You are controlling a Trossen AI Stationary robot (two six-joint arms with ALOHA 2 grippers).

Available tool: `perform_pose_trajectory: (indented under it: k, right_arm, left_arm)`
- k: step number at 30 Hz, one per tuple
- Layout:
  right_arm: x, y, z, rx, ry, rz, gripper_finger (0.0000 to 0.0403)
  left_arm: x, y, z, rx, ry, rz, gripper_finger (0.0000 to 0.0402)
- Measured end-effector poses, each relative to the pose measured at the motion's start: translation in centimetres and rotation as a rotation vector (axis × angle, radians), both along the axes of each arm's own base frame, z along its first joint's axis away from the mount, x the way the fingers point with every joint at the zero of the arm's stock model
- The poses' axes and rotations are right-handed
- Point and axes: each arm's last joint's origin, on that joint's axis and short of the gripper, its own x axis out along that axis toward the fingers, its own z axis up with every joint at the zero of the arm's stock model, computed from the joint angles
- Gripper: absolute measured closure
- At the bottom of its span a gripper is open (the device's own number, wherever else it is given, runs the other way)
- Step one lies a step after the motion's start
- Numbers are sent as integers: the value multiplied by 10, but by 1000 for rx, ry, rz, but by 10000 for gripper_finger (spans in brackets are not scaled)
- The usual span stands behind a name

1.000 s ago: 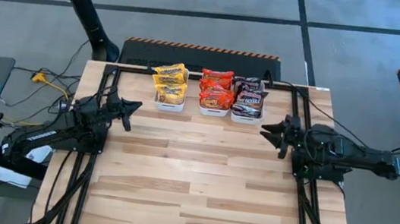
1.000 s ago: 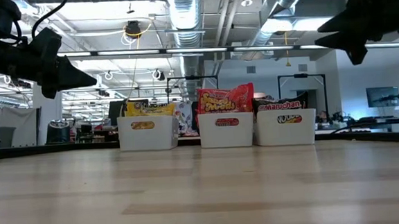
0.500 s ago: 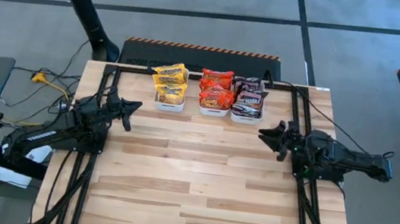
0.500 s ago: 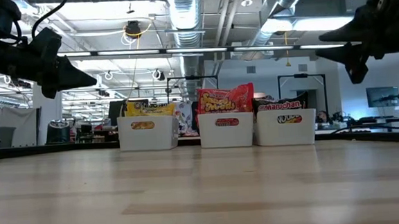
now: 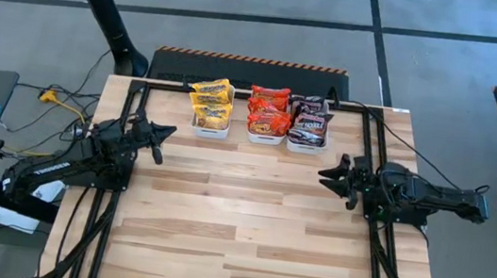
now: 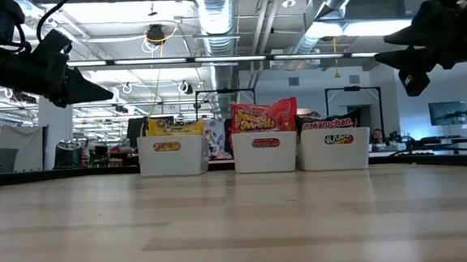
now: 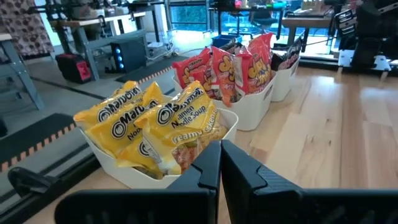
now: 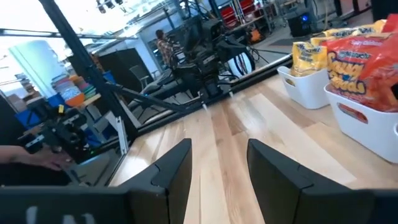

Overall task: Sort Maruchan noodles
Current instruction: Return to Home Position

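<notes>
Three white bins stand side by side at the table's far edge. The left bin holds yellow Maruchan noodles, the middle bin red packets, and the right bin dark packets. The packets stand upright in the bins. My left gripper is shut and level near the table's left edge, pointing toward the bins. My right gripper hangs open and level near the right edge, with nothing between its fingers.
Black frame rails run along the table's left, right and far sides. The bare wooden tabletop stretches between the two arms and down to the near edge. My left arm shows across the table in the right wrist view.
My right gripper has sunk toward the table and drifted a little toward the near edge, tipping to level; it has stayed open. My left gripper has kept its place and stayed shut, rolling slightly about its own axis.
</notes>
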Motion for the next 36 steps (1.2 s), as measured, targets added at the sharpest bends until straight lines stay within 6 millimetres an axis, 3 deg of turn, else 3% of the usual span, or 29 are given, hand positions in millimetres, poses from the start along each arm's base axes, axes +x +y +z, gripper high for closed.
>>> perform_pose_trajectory:
  k: [36]
  right_arm:
    - [0, 2, 0, -2, 5, 23, 223]
  left_arm:
    - [0, 0, 0, -10, -7, 2, 401]
